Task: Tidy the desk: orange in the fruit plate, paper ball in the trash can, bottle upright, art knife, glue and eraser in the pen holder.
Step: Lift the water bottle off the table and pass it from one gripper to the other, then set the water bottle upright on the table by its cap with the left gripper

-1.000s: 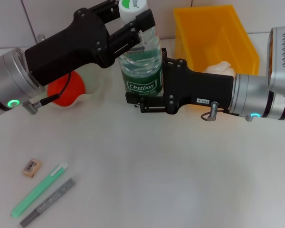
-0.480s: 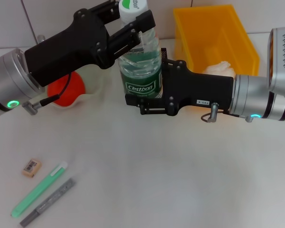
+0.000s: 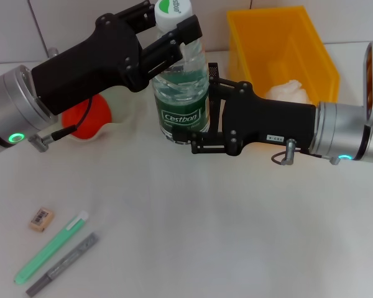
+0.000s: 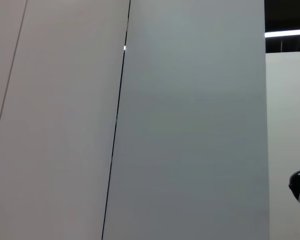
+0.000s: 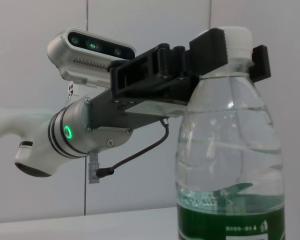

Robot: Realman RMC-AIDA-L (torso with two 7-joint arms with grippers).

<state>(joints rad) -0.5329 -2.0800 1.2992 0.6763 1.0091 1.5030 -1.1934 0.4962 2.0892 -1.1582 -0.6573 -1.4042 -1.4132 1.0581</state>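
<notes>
The clear bottle [image 3: 181, 93] with a green label and white cap is held upright in the air over the back middle of the desk. My left gripper [image 3: 174, 34] is shut on its neck just under the cap, as the right wrist view also shows for the left gripper [image 5: 225, 47] and the bottle [image 5: 230, 165]. My right gripper [image 3: 203, 112] is open beside the bottle's lower right, its fingers apart from the label. The orange [image 3: 86, 118] lies in the white fruit plate [image 3: 125, 110]. The paper ball [image 3: 290, 92] is in the yellow trash can [image 3: 280, 37]. The eraser [image 3: 41, 218], green glue [image 3: 50, 247] and grey art knife [image 3: 63, 264] lie front left.
A black mesh pen holder [image 3: 214, 67] shows partly behind the bottle and my right gripper. The left wrist view shows mostly a plain wall.
My right gripper has drawn back to the right, off the bottle's label. The bottle, still in my left gripper, has shifted slightly left.
</notes>
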